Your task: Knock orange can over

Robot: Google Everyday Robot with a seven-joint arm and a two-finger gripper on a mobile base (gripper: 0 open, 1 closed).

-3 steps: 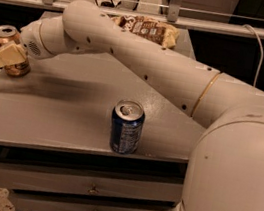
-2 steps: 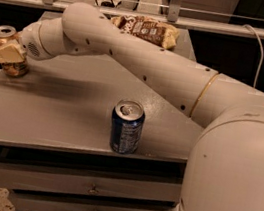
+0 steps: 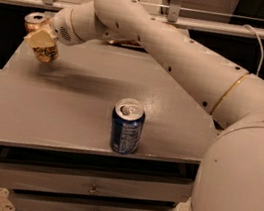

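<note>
The gripper (image 3: 41, 39) hangs at about 10 o'clock over the table top, pressed against the orange can (image 3: 46, 53). Its cream-coloured end covers the middle of the can, and it is clamped on the can.

The white arm (image 3: 182, 50) is the largest thing in view. It sweeps from the bulky shoulder at 4 o'clock, up over the far edge of the table and down to the gripper at 10 o'clock.

The grey table (image 3: 71, 102) lies under it. Below its front edge sit closed drawers (image 3: 92, 189) with small metal pulls, so what they contain is hidden.

A dark blue can (image 3: 126, 127) stands upright at 6 o'clock, close to the front edge and well apart from the gripper. Its silver top shows the tab opening, but whether anything is in it cannot be seen.

The orange can is held at the far left corner, tilted, with its silver top leaning toward 11 o'clock. Only its top and lower body show past the gripper. Nothing stands on the table between the two cans.
</note>
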